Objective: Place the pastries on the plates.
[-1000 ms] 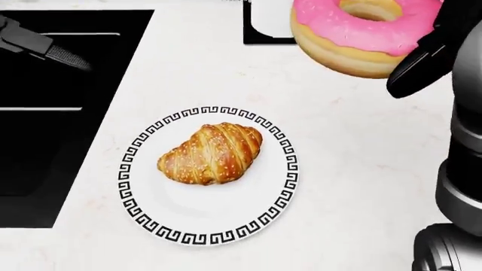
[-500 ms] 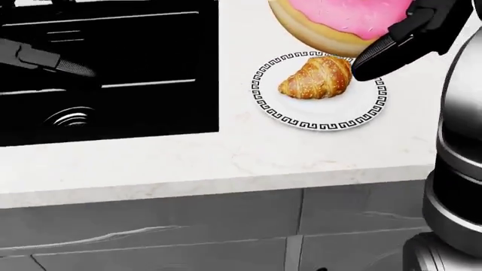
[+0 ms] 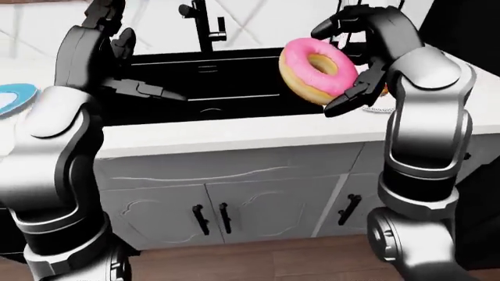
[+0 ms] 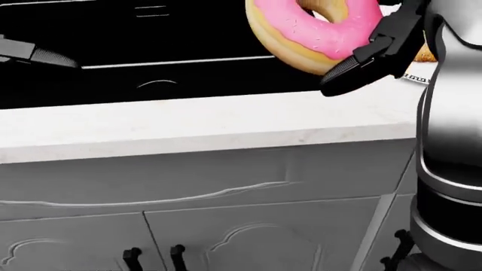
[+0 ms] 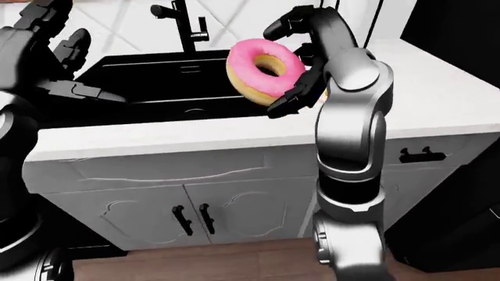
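right hand grips pink donut above sink; no legible writing.

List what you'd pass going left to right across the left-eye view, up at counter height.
Blue plate → left hand → faucet → pink donut → right hand gripping it.

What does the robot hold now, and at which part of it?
The right hand holds the pink donut by its outer rim, with fingers over the top edge and one under the lower right edge. The left hand is open and holds nothing.
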